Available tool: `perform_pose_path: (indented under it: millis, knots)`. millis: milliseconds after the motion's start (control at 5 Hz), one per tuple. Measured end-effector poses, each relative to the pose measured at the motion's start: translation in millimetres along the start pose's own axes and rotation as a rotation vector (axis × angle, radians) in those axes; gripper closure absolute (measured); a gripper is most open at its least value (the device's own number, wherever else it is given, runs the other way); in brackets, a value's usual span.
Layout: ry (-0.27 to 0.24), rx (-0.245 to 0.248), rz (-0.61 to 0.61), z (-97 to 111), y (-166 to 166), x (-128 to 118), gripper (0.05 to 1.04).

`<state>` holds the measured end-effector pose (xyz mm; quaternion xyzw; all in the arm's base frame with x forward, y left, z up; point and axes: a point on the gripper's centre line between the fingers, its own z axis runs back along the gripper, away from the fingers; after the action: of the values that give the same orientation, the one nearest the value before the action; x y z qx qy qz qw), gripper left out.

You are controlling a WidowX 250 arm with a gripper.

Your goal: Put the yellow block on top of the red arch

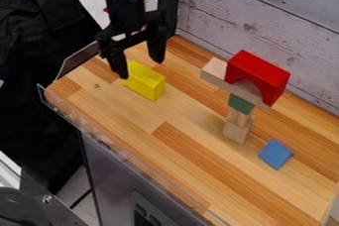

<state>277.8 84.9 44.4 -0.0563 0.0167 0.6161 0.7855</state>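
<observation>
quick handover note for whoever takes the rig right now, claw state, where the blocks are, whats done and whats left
Claw: open, low over the yellow block's upper-left end in the camera view; can't tell if a finger touches it.
Yellow block: on the table, left of the tower.
Red arch: on the plank that tops the tower, above the green block.
Done: arch is up; yellow block not yet gripped.
Left: grip it, lift, set it on the arch, release. The tower looks top-heavy, so probably go gently.
</observation>
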Motion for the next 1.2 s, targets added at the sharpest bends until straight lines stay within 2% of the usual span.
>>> perform_pose_path:
  millis: [200, 400, 600, 800, 1000, 1200]
  knots:
    - [-0.001, -0.024, 0.081, -11.4, -1.3, 10.1, 0.083]
    - [0.006, -0.023, 0.103, -20.1, -3.9, 15.2, 0.083]
    - [0.015, -0.009, 0.118, -28.8, -7.5, 20.9, 0.083]
    - [0.026, 0.021, 0.121, -38.2, -7.7, 23.8, 0.132]
    - [0.028, 0.042, 0.118, -43.7, -6.1, 26.0, 0.415]
    - [0.035, 0.017, 0.137, -44.0, -7.8, 22.9, 0.507]
